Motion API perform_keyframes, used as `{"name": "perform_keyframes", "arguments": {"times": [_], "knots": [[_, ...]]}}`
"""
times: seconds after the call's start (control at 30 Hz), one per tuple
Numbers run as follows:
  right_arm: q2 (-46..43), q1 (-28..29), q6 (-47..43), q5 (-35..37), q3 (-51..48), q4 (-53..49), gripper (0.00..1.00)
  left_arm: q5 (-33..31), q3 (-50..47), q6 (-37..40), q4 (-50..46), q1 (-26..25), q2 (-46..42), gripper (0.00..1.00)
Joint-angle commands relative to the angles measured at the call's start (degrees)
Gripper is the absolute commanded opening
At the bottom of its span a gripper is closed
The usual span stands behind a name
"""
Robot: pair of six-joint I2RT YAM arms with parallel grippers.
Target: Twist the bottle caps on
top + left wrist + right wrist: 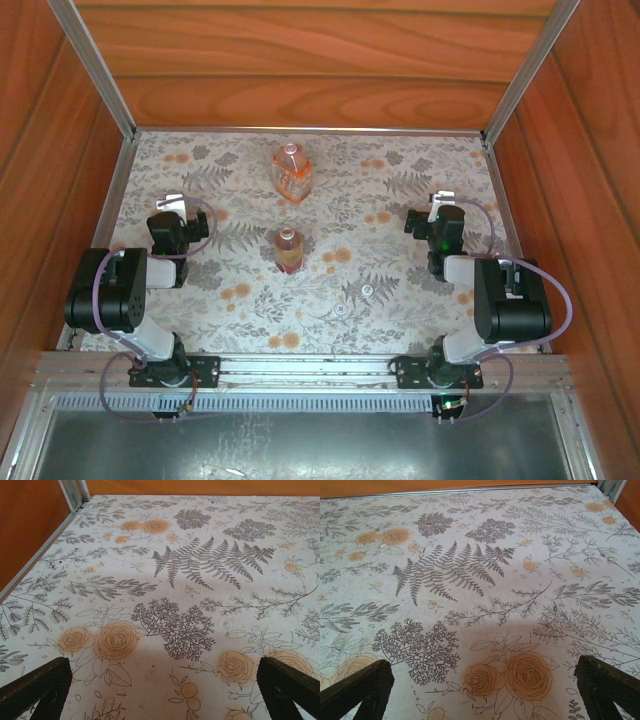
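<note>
Right now I am watching the left gripper [172, 205] and the right gripper [440, 205] hanging spread wide, gripping nothing, over the table [230, 170]. The slim bottle [289, 250] is standing toward 4 o'clock of the left gripper, the wide bottle [291, 172] toward 2 o'clock, both well apart from it. Two bottle caps [368, 291] are lying at 7 o'clock of the right gripper

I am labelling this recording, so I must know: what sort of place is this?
Probably a purpose-built robot test booth, not a home. Wood-panelled walls and aluminium posts enclose a floral-covered table, and a left arm and a right arm are bolted to a metal rail.
</note>
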Motion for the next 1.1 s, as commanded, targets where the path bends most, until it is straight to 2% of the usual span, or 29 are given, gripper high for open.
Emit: {"name": "perform_keyframes", "arguments": {"times": [0.0, 0.17, 0.37, 0.43, 0.57, 0.67, 0.8, 0.93, 1.07], "knots": [[-4.4, 0.4, -1.6, -3.1, -0.5, -1.0, 1.0, 0.3, -0.4, 0.4, 0.6, 0.1, -4.1, 1.0], [-13.4, 1.2, -4.3, -5.4, -0.3, -10.4, 1.0, -2.0, -2.0, 2.9, -3.2, -2.4, -13.3, 1.0], [-23.2, 3.8, -4.9, -10.1, 0.9, -18.7, 1.0, -3.0, 0.3, 9.7, -10.6, -11.3, -22.5, 1.0], [-25.4, 4.8, -5.3, -13.6, 2.0, -21.7, 1.0, -1.8, 0.9, 10.1, -13.2, -13.8, -26.0, 1.0], [-27.6, 6.6, -7.1, -27.0, 4.8, -27.3, 1.0, 2.7, 1.7, 11.4, -17.5, -18.8, -33.4, 1.0], [-27.8, 10.3, -8.7, -31.6, 7.3, -30.8, 1.0, 4.5, 2.0, 12.1, -19.2, -23.4, -37.0, 1.0], [-26.3, 12.6, -8.9, -32.3, 8.6, -31.1, 1.0, 10.2, 1.9, 8.4, -20.1, -28.2, -41.1, 1.0], [-23.2, 14.3, -8.7, -31.5, 9.4, -29.6, 1.0, 16.9, 0.8, 3.4, -20.2, -30.8, -42.8, 1.0], [-21.1, 16.4, -8.8, -29.1, 9.8, -27.2, 1.0, 18.3, 0.1, 1.0, -20.0, -34.9, -41.8, 1.0]]}}
